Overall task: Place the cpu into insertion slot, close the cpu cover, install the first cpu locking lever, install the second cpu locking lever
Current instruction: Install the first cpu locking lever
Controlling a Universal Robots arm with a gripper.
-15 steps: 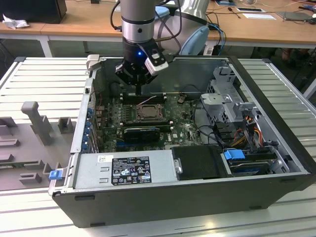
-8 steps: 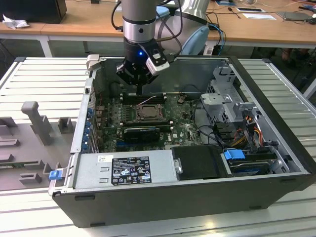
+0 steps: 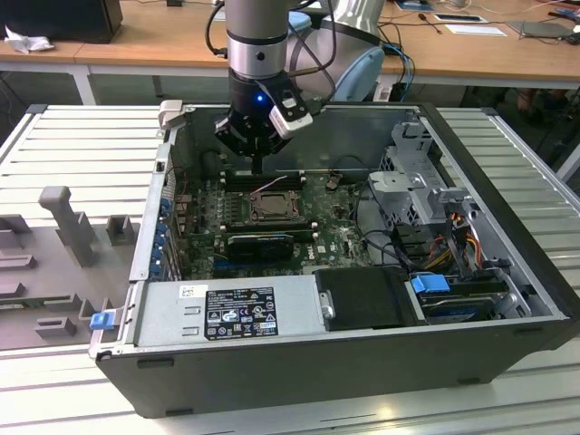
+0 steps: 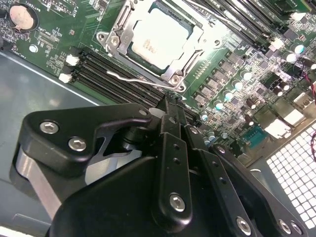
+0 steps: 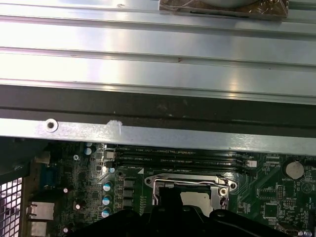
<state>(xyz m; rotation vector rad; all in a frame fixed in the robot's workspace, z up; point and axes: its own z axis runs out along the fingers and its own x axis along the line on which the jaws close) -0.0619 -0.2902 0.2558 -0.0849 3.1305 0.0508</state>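
Likely an electronics lab; open computer case (image 3: 362, 362) on ribbed metal bench (image 3: 82, 154); cluttered wooden desks (image 3: 154, 36) far behind.

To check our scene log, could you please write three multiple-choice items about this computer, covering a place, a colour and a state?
1. Where is the cpu? A in the insertion slot; B across the memory slots; C outside the case.
2. What colour is the circuit board? A red; B green; C white.
3. The cpu cover is: A down over the cpu; B standing open; C removed.
Answers: 1A, its pale face sits inside the socket; 2B, green surrounds the socket; 3A, its frame lies flat around the chip.
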